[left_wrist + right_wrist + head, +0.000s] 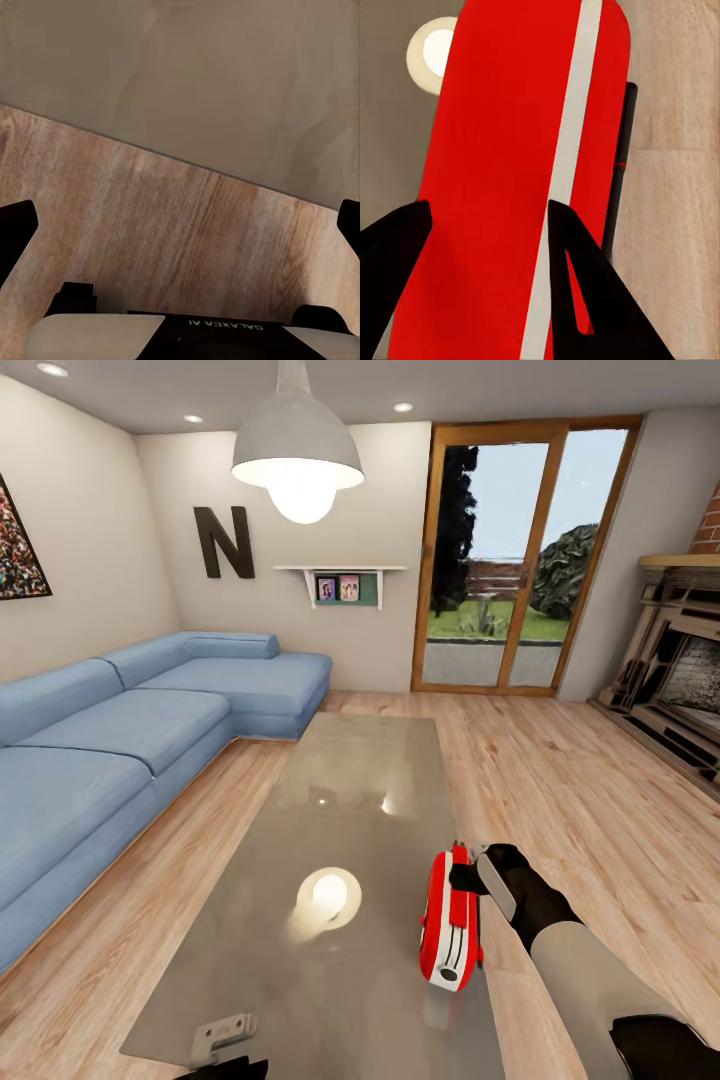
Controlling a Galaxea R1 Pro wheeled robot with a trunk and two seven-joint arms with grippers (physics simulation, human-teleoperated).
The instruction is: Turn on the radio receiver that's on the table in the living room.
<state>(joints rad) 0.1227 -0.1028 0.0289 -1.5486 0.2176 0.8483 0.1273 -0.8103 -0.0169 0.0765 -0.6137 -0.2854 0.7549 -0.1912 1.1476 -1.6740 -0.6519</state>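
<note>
While the right pincer is at the radio receiver, up by its top end, the danger is plain: this little red set is over the tabletop's right-hand rim, with light wood floor just beyond it. From the right wrist view the radio receiver's red side with its pale stripe sits between the two dark fingers, which are partly closed on either flank; whether either one actually touches the casing I can't say. A push that lands off-centre, or too hard, could twist the radio or send it over the edge, and that, I'd judge, is the main risk here. The dial faces the near end, low down, so a press from above may simply miss the control. A thin dark bar runs along the radio's far flank, probably the handle, and a finger could snag it. Down at the near corner the left pincer idles; its wrist view shows its dark fingers wide apart over the tabletop edge and floor, gripping nothing. The pendant lamp's reflection glares off the glossy top.
</note>
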